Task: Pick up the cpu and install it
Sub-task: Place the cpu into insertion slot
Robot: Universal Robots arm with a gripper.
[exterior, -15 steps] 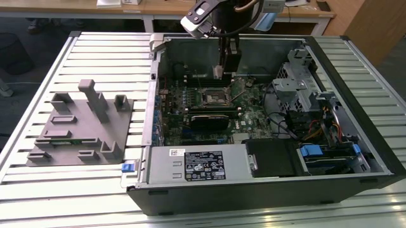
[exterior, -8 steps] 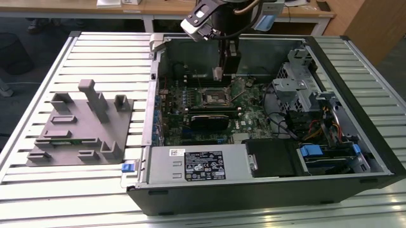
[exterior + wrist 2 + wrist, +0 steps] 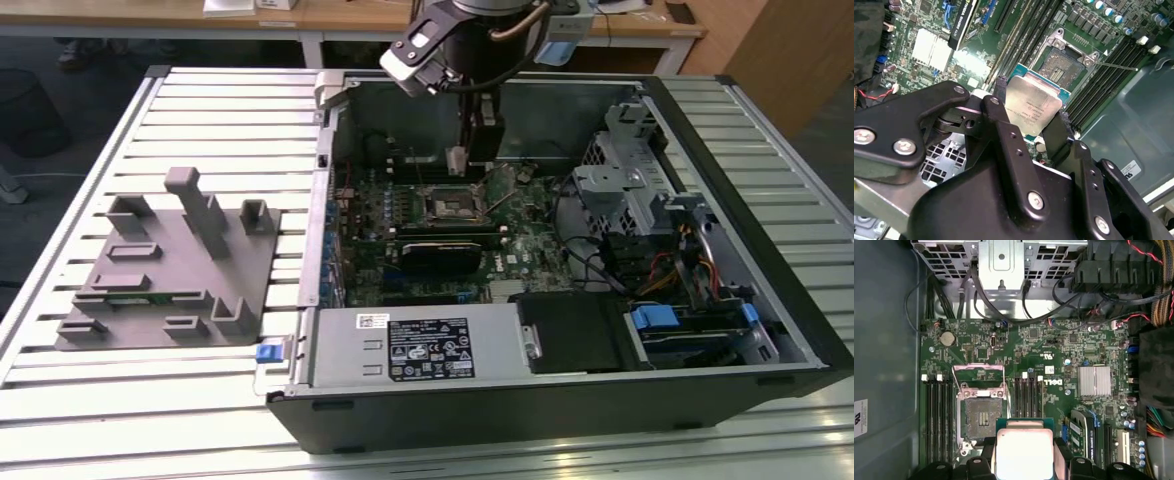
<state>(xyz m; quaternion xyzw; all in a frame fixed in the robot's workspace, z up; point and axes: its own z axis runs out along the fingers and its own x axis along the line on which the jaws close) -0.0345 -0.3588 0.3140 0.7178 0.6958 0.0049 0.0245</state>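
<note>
The cpu (image 3: 1033, 107) is pinched by its edges in the gripper (image 3: 1031, 103), poised near the open socket (image 3: 1063, 65), and is best held level and squared to that frame.

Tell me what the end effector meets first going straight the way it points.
Probably the memory slots on the motherboard beside the open socket: the end effector, shut on the cpu, points down just off the socket. Depth is unclear.
</note>
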